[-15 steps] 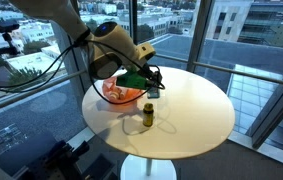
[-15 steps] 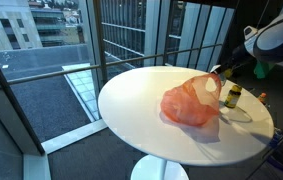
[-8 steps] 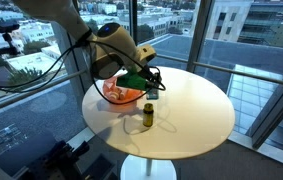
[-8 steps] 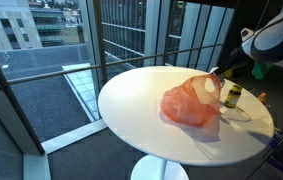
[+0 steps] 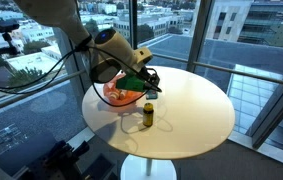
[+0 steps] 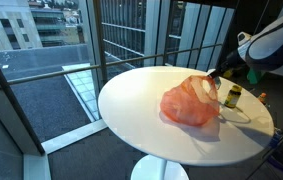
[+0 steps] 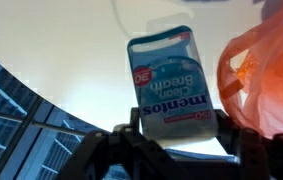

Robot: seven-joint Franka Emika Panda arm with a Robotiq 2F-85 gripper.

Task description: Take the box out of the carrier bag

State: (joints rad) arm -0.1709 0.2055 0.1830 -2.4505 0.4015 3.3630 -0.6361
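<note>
My gripper [image 7: 174, 140] is shut on a teal Mentos box [image 7: 169, 85], holding it by its upper end over the white round table [image 7: 51, 40]. The orange carrier bag [image 7: 266, 80] lies to the right of the box in the wrist view, apart from it. In an exterior view the gripper [image 5: 146, 78] holds the greenish box [image 5: 134, 80] just to the right of the orange bag [image 5: 121, 95]. In the other exterior view the bag [image 6: 189, 103] lies crumpled on the table and the gripper [image 6: 219, 73] is at its far edge; the box is hard to make out there.
A small brown bottle [image 5: 148, 115] with a yellow label stands on the table in front of the bag; it also shows in the other exterior view [image 6: 233, 96]. Glass walls and railings surround the round table [image 6: 141, 110]. Cable shadows lie by the bottle.
The gripper with the box has shifted slightly toward the bag side. Bag and bottle have not moved.
</note>
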